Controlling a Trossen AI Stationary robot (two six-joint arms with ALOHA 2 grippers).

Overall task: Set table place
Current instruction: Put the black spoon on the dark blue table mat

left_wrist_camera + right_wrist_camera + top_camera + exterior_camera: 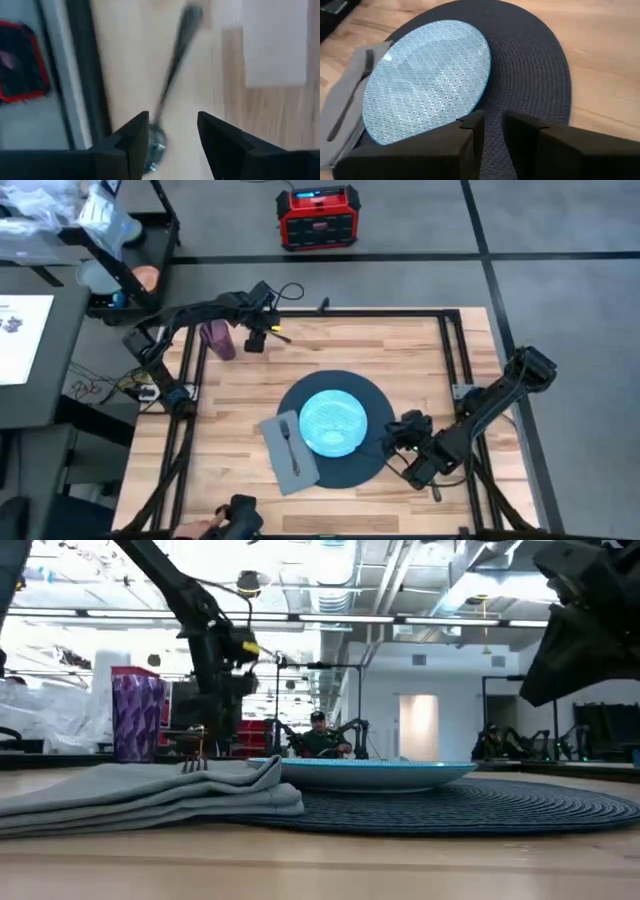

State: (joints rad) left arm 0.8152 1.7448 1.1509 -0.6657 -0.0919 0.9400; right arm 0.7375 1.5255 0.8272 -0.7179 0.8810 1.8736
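The round dark mat [340, 430] lies on the wood table [420, 350], with the light blue plate [333, 421] on its middle. A grey napkin [288, 455] overlaps the mat's left edge, and a fork [290, 442] lies on it. My left gripper [257, 338] stands open at the table's far left beside a purple cup [218, 340]. Its fingers are on either side of the bowl end of a spoon [172, 75] that lies on the wood. My right gripper [494, 131] hangs above the mat's right part, its fingers drawn almost together with nothing between them. My left gripper points down at the spoon's bowl [156, 142], which lies close against the inner side of one finger [135, 140]. I cannot tell whether that finger touches the bowl. The spoon lies flat on the table, its handle pointing away from the fingers.
Black rails [455, 355] frame the table. A red box [318, 218] stands on the floor beyond the far edge. A dark side desk [40, 330] with clutter is at the left. A person's hand [205, 525] shows at the near edge. Bare wood lies right of the mat.
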